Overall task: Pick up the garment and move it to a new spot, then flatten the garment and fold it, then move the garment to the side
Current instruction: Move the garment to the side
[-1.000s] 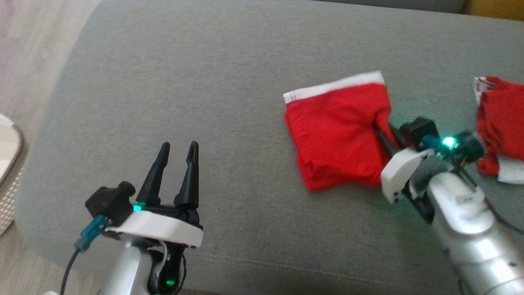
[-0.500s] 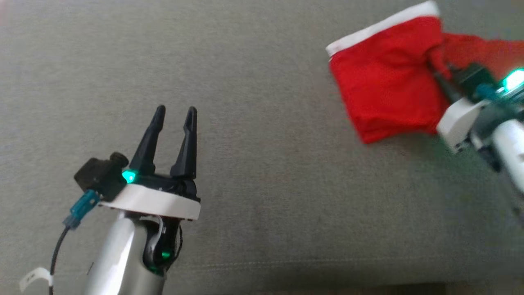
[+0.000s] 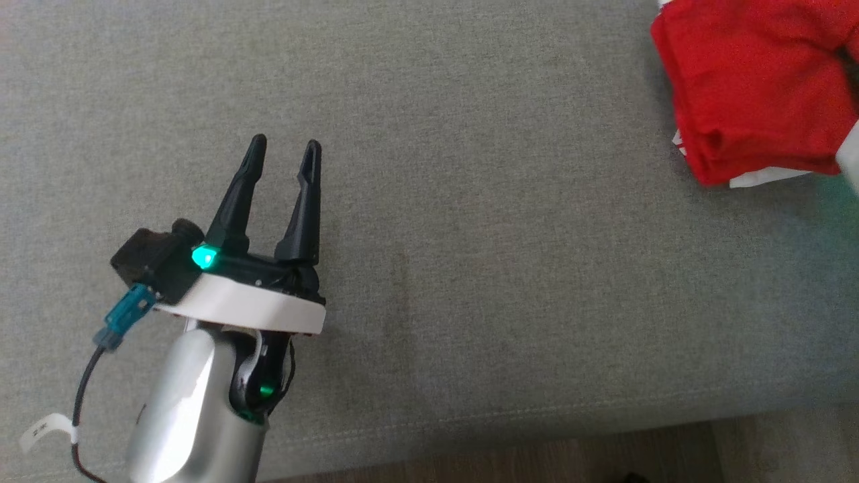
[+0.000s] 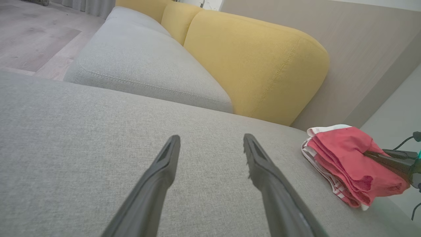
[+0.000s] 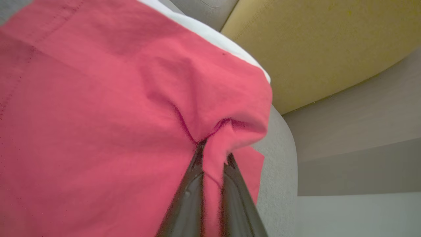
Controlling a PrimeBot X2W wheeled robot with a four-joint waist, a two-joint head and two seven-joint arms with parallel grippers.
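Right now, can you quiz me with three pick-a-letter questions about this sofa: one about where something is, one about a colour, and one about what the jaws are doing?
1. Which side of the open left jaws is the folded red cloth garment with the white band?
A. The robot's right. B. The robot's left. C. Between them.
2. What colour is the plump fabric back cushion behind the grey fabric sofa seat?
A. Blue. B. Yellow. C. Black.
3. What are the right jaws doing?
A. Standing wide open. B. Shut on nothing. C. Shut on a fold of the garment.
Answers: 1 A, the head view shows it far to their right. 2 B, the left wrist view shows it yellow. 3 C, the right wrist view shows red cloth pinched between them.
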